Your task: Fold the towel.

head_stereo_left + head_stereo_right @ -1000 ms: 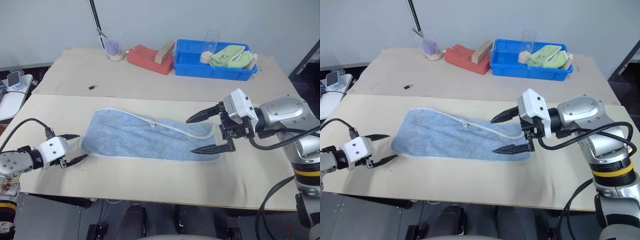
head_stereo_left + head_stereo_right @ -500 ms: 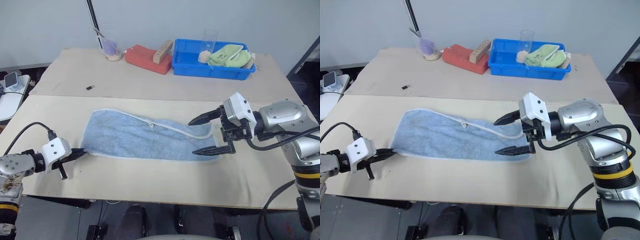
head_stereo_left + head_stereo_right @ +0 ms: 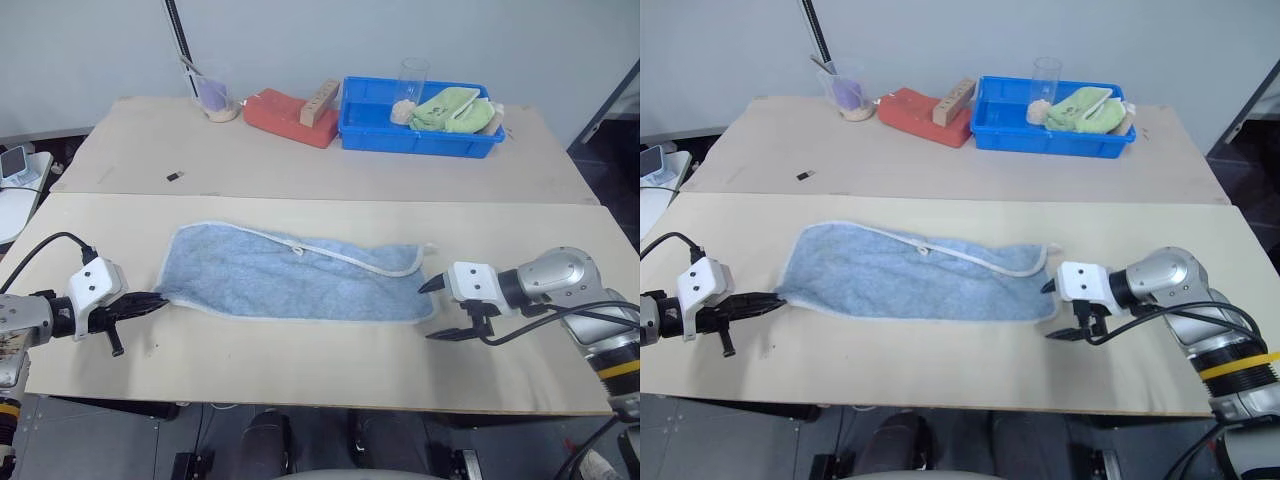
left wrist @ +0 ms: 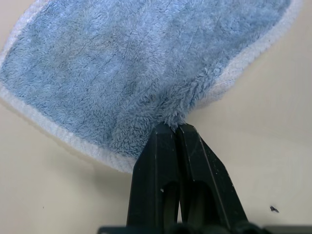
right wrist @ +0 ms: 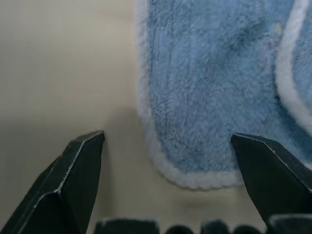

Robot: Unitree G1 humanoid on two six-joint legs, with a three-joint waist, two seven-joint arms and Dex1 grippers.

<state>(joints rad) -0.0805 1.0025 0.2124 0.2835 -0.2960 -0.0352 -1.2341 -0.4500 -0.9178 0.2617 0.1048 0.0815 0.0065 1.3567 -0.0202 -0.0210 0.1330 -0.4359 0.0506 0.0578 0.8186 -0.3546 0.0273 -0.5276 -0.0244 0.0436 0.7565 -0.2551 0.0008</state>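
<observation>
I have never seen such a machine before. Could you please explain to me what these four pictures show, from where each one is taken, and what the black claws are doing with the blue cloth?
This is a two-armed robot; each arm ends in a gripper with two black fingers. Two pictures come from cameras in its head, looking down over a table. The other two come from small cameras on its wrists, looking along the fingers.

A light blue towel lies spread on the table. The left gripper is shut on the towel's end, pinching the cloth, as the left wrist picture shows close up. The right gripper is open at the other end, its fingers on either side of the towel's corner, holding nothing yet.

At the back stand a blue bin with a light green cloth inside, a red block and a cup.
</observation>
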